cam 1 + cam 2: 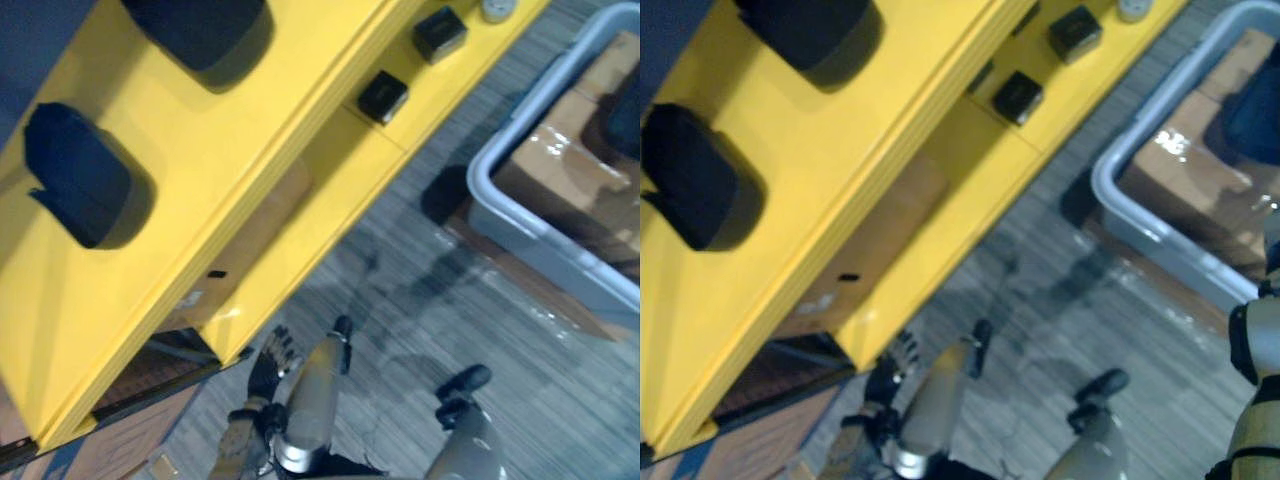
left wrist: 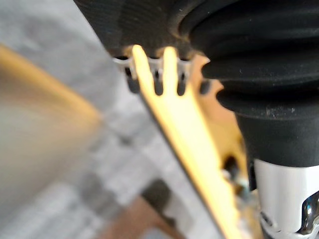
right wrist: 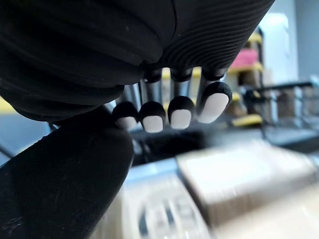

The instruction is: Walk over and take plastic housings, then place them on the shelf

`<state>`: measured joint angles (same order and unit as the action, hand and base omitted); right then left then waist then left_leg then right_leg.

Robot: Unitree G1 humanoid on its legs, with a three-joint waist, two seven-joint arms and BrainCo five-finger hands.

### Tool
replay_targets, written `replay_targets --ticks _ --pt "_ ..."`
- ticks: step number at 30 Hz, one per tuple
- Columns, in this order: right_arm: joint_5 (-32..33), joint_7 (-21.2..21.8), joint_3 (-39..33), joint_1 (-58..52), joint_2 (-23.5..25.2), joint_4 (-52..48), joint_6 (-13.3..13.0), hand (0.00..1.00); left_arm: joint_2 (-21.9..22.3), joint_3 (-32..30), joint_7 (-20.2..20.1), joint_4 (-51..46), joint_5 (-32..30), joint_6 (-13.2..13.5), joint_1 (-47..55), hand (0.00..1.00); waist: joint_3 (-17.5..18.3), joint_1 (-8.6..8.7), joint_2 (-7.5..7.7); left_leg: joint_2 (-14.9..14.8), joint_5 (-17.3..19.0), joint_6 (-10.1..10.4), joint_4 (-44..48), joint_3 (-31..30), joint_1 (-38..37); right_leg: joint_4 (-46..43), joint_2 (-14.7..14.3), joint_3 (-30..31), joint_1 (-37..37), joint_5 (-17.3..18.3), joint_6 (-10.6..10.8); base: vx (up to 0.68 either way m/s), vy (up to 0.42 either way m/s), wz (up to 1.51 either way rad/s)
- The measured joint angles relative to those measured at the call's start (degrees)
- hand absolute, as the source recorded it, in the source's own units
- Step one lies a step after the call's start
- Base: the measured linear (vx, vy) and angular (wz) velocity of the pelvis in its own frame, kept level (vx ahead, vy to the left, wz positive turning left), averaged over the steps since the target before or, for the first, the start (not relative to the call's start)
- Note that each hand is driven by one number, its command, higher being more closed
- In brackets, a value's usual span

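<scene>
A black plastic housing (image 1: 75, 175) lies on the yellow shelf's (image 1: 250, 130) top tier, and a second housing (image 1: 195, 30) is cut off by the frame. The left hand (image 1: 270, 365) hangs slack and empty by the shelf's corner. The right hand (image 3: 180, 113) is beside a blurred dark shape, and its grasp can't be made out.

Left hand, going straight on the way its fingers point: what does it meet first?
The yellow shelf: its lower board's corner lies just ahead of the left hand. Depth is unclear, so the gap between them cannot be judged.

Silver arms (image 1: 315, 400); dark ribbed covers (image 2: 259, 64)
</scene>
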<state>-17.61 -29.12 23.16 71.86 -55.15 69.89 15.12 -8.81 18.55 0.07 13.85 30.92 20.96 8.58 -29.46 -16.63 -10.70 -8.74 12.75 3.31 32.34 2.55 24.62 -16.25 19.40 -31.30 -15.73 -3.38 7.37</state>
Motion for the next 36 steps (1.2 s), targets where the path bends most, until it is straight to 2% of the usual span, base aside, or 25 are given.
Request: replay_targets --ticks 3,9,11,14,16,18,19,21,22,24,27,29,34,36 --pt "-0.8 0.0 1.3 0.7 1.3 -2.0 -1.5 1.00 -0.2 -0.1 1.3 -4.1 0.0 0.0 -2.2 0.00 -0.4 1.18 0.63 -1.2 -0.5 0.9 -0.7 0.5 -1.1 0.5 -1.2 0.1 0.6 -0.3 -0.6 -0.04 -0.010 -0.12" --pt "-1.2 -0.8 2.3 1.0 5.3 -3.1 -1.3 1.00 -0.3 0.3 3.3 -7.8 -0.9 -2.4 -10.8 0.00 -1.1 2.26 2.22 -3.4 -1.9 3.2 -4.0 1.1 -2.5 3.1 -4.2 0.5 0.8 -1.6 -2.5 -0.08 -0.036 -0.12" --pt "-1.2 -2.4 2.1 1.0 8.1 -6.6 -1.6 1.00 -0.8 0.2 6.5 -7.9 -2.7 -4.1 -15.5 0.00 -1.2 3.68 3.73 -4.1 -3.0 4.2 -5.4 1.3 -2.6 4.5 -5.6 0.5 0.6 -2.3 -3.3 -0.08 -0.047 -0.13" --pt "-1.3 -4.2 -0.5 0.9 11.7 -12.3 -3.2 1.00 -1.4 -0.4 9.1 -7.9 -4.2 -6.3 -20.6 0.00 -1.3 5.01 6.51 -5.1 -4.4 5.0 -8.2 2.8 -4.4 6.2 -7.2 1.7 0.6 -3.2 -4.3 -0.03 -0.055 -0.24" --pt "-2.3 -5.2 -3.2 -0.6 13.9 -18.6 -4.2 1.00 -1.7 -1.4 10.0 -7.9 -4.4 -8.1 -23.6 0.00 -1.2 6.09 8.23 -5.7 -5.0 5.5 -9.9 4.3 -6.7 7.0 -8.0 2.9 1.3 -3.4 -4.5 0.02 -0.042 -0.34" --pt "-5.5 -6.6 -7.0 -6.7 16.0 -30.4 -6.6 1.00 -1.9 -3.8 11.0 -8.0 -4.4 -10.0 -27.3 0.00 -1.0 8.33 10.11 -6.1 -5.3 5.9 -12.1 6.0 -10.5 7.8 -8.6 4.1 3.3 -3.4 -4.6 0.05 -0.015 -0.29" --pt "-6.4 -6.7 -7.6 -8.3 16.3 -32.9 -7.2 1.00 -1.9 -4.3 11.2 -8.0 -4.4 -10.5 -28.3 0.00 -1.0 8.65 10.60 -6.1 -5.4 5.9 -12.5 6.5 -11.7 8.0 -8.7 4.7 3.8 -3.4 -4.6 0.05 0.008 -0.36" --pt "-9.4 -7.2 -10.4 -15.1 19.1 -41.3 -9.3 1.00 -2.0 -5.7 12.4 -8.0 -4.0 -12.2 -32.0 0.00 -0.1 11.15 12.18 -6.0 -5.5 6.0 -14.6 9.2 -16.0 8.8 -8.9 6.3 6.0 -3.5 -4.4 0.06 0.032 -0.37" --pt "-10.2 -7.2 -11.0 -16.7 20.0 -42.9 -9.9 1.00 -2.0 -6.2 12.6 -8.0 -3.9 -12.7 -32.7 0.00 0.4 11.50 12.62 -6.0 -5.5 6.0 -15.1 9.7 -17.1 9.2 -9.0 6.7 6.6 -3.6 -4.3 0.06 0.029 -0.44" --pt "-12.8 -7.1 -12.2 -23.0 23.1 -46.7 -12.0 1.00 -2.0 -7.2 13.6 -7.5 -2.5 -14.2 -34.6 0.00 4.1 13.44 14.45 -6.1 -5.7 6.2 -17.0 12.3 -19.5 11.4 -9.8 8.3 7.4 -4.4 -4.0 0.07 0.020 -0.42" --pt "-15.0 -5.8 -13.0 -27.8 25.1 -48.8 -13.9 1.00 -1.5 -7.2 14.7 -5.0 -1.3 -16.2 -36.2 0.00 6.0 14.58 14.51 -6.1 -5.9 6.6 -19.3 14.3 -23.9 13.7 -10.5 9.7 10.3 -5.0 -3.8 0.06 0.031 -0.33" --pt "-16.9 -4.2 -13.0 -32.0 26.7 -49.8 -16.1 1.00 -0.4 -7.2 15.1 -2.5 0.7 -17.9 -36.2 0.00 9.6 15.92 14.00 -6.0 -6.3 6.8 -21.5 15.7 -26.5 15.3 -10.8 10.2 12.0 -5.3 -3.6 0.06 0.050 -0.21" --pt "-20.4 -1.5 -12.9 -37.7 27.8 -51.8 -19.9 1.00 0.4 -7.3 14.4 -0.9 4.5 -18.5 -36.1 0.00 14.1 16.44 12.32 -5.6 -6.7 7.0 -24.2 17.2 -31.7 18.4 -11.8 11.0 16.5 -6.2 -3.1 0.03 0.023 -0.09" --pt "-21.5 -0.7 -12.8 -38.2 28.4 -51.8 -20.4 1.00 0.4 -8.4 13.2 -0.9 5.5 -18.5 -36.0 0.00 15.4 16.41 12.17 -5.2 -6.7 7.0 -24.2 17.2 -32.0 20.5 -11.8 11.0 17.7 -7.4 -3.1 -0.04 0.037 -0.01"
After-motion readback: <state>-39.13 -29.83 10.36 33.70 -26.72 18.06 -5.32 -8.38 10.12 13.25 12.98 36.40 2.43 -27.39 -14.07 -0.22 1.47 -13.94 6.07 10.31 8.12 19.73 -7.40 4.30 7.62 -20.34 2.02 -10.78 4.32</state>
